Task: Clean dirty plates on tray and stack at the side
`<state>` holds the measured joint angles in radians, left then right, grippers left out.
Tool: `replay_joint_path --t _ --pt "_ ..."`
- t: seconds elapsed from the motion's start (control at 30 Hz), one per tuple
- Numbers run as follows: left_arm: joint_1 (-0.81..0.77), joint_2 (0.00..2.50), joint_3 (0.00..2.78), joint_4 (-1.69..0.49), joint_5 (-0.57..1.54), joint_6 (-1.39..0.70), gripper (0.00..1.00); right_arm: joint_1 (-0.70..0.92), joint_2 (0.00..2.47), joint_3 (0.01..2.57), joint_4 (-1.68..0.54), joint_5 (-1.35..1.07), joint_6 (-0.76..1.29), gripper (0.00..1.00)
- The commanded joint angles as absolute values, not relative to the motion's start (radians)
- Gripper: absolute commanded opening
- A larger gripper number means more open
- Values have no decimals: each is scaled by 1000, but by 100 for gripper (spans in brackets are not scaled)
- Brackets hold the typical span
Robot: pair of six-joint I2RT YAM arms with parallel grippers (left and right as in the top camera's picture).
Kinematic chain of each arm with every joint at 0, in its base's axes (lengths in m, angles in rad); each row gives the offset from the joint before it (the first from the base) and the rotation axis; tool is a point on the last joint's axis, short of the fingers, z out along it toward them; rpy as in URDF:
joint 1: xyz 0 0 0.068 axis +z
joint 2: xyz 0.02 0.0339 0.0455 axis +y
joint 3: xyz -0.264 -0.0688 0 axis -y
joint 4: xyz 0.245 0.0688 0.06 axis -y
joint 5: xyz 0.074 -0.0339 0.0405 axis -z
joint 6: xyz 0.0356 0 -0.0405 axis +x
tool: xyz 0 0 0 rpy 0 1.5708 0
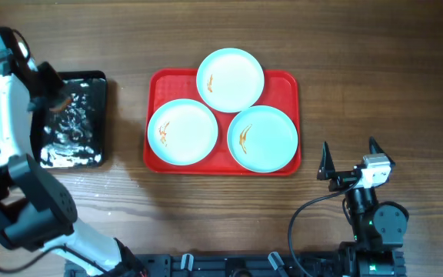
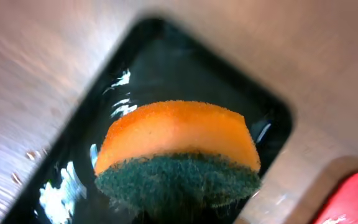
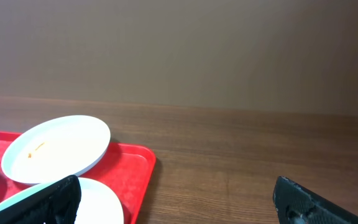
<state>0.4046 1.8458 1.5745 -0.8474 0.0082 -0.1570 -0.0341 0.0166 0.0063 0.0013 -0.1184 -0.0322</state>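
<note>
Three pale plates lie on the red tray: one at the back, one front left and one front right, each with a small orange-brown smear. My left gripper hovers over the black tray, shut on an orange sponge with a dark green scouring side. The sponge hides its fingers in the left wrist view. My right gripper stands open to the right of the red tray, nothing between its fingers. The right wrist view shows the back plate and the tray's corner.
The glossy black tray holds water and white foam. A corner of the red tray shows in the left wrist view. Bare wooden table lies to the right of the red tray and behind it.
</note>
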Motion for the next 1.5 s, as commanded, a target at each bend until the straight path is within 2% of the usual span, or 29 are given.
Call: replay_joint_path --t 0.0,0.13,0.27,0.47,0.63,0.8,0.97,1.13,1.3,1.47 --pt "399 1659 1676 -768 28 -134 4 -41 10 5 6 -104 -49 100" --pt "399 1553 1678 -672 88 -134 4 -41 10 5 6 -104 -49 100" --pt "399 1534 1673 -675 120 -133 4 -41 10 5 6 -104 -49 100" --pt "399 1608 1538 -709 119 -50 4 -41 10 5 6 -105 -50 100" --pt "400 1721 1352 -652 119 -24 4 -41 10 5 6 -104 -50 100" --pt "401 1666 1418 -649 142 27 4 -41 10 5 6 -104 -50 100" --pt "399 1507 1547 -584 290 27 4 -41 10 5 6 -105 -49 100" --pt "398 1421 1552 -543 291 75 4 -41 10 5 6 -104 -50 100" --pt "399 1491 1520 -662 278 181 4 -41 10 5 6 -104 -50 100" --pt "402 1646 1393 -686 203 180 4 -41 10 5 6 -104 -49 100"
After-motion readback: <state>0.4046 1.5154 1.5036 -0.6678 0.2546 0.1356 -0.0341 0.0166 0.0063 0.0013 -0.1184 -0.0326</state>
